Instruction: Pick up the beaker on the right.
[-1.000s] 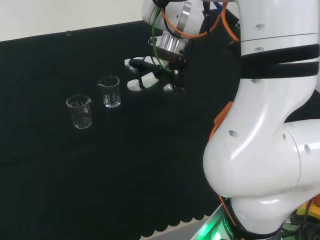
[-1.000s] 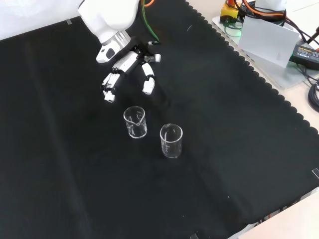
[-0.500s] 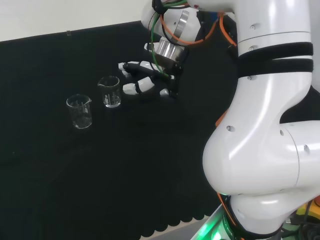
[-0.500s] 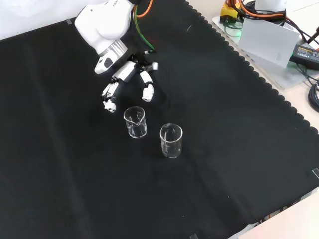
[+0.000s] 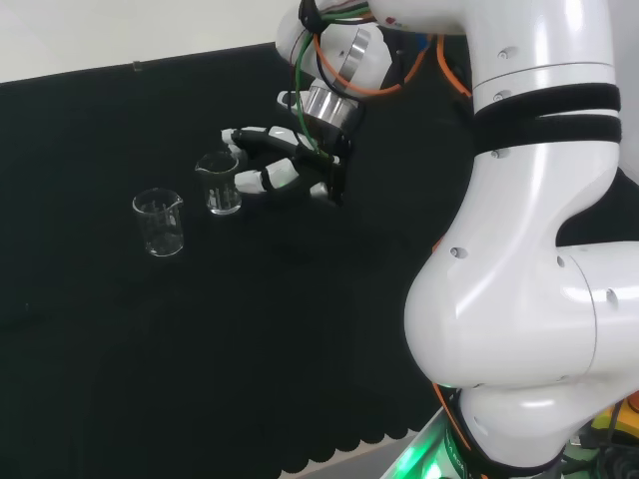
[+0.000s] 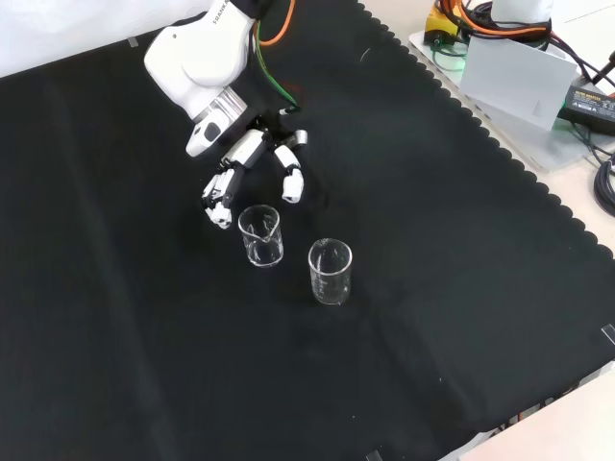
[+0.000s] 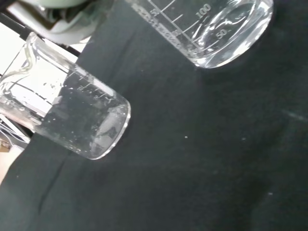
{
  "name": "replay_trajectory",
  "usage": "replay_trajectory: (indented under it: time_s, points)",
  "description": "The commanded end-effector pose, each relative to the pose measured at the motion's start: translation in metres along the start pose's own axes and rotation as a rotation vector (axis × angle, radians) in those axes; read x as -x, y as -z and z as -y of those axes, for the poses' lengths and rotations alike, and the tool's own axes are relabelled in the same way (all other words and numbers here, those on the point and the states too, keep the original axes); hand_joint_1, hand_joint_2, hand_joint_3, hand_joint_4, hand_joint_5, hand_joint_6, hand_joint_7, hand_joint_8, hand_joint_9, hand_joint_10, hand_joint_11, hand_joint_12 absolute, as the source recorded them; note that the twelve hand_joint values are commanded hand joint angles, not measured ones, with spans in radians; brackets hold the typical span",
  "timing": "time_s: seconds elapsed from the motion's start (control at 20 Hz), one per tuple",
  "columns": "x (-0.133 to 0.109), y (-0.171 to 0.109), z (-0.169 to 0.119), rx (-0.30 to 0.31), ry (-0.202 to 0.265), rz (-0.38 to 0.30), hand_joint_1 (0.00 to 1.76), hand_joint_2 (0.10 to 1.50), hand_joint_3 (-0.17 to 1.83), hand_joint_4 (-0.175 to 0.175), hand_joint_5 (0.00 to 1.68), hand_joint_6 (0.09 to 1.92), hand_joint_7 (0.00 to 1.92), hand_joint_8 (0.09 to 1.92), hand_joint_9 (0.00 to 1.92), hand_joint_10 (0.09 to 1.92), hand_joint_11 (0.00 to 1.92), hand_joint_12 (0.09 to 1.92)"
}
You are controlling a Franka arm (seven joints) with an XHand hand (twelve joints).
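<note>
Beside beaker (image 6: 260,235), hand (image 6: 252,163) open, empty.

Bench (image 6: 144,365): covered in black cloth with scalloped edge | on it: two clear glass beakers, upright, apart | beaker one (image 6: 260,235) (image 5: 220,183) (image 7: 72,120): with spout | beaker two (image 6: 330,272) (image 5: 160,222) (image 7: 211,29): near beaker one, to its lower right in the front view

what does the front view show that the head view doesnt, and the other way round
Front view alone: a grey box and cables at its right, beyond the scalloped edge of the black cloth. Head view alone: the arm's big white links and a green glow at their base. Both: two clear glass beakers, the nearer beaker close to the open black and white hand, and the farther beaker.
</note>
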State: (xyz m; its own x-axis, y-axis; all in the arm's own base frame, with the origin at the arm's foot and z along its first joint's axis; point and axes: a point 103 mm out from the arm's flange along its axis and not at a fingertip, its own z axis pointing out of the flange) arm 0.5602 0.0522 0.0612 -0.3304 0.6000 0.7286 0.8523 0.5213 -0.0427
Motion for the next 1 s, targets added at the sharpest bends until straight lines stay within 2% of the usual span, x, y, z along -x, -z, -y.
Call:
replay_trajectory:
  time_s: [0.05,0.3,1.0]
  points:
    - [-0.004,-0.01,-0.006,0.007,0.014,-0.01,0.81,0.51,0.68,-0.091,0.29,0.09,0.2,0.68,0.32,0.68,0.0,1.15]
    - [-0.006,-0.019,-0.012,0.008,0.022,0.008,0.83,0.5,0.67,-0.09,0.3,0.09,0.21,0.68,0.33,0.68,0.0,1.16]
    - [-0.001,-0.029,-0.023,0.027,0.019,-0.035,0.88,0.5,0.66,-0.082,0.4,0.09,0.25,0.69,0.35,0.67,0.0,1.18]
